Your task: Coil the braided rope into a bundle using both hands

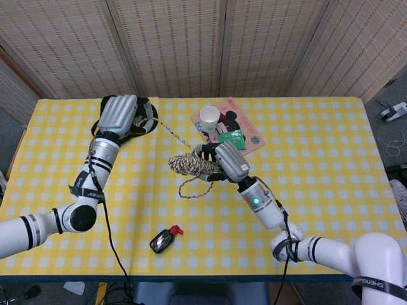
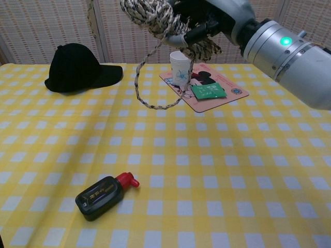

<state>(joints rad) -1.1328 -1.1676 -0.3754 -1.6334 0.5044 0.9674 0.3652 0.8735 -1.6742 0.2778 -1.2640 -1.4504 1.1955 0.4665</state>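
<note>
The braided rope (image 1: pixel 193 165) is wound into a thick speckled bundle held above the middle of the table. My right hand (image 1: pixel 229 161) grips that bundle from its right side. In the chest view the bundle (image 2: pixel 153 14) sits at the top edge, with my right hand (image 2: pixel 209 18) wrapped around it. A loose loop (image 2: pixel 153 85) hangs below. One strand (image 1: pixel 170 132) runs tight from the bundle up-left to my left hand (image 1: pixel 121 114), whose fingers curl around its end above the black cap. The chest view does not show my left hand.
A black cap (image 2: pixel 77 67) lies at the back left. A pink mat (image 2: pixel 235 92) at the back centre carries a paper cup (image 2: pixel 179 66) and a green packet (image 2: pixel 208 91). A small black bottle with a red cap (image 2: pixel 101 196) lies near the front edge.
</note>
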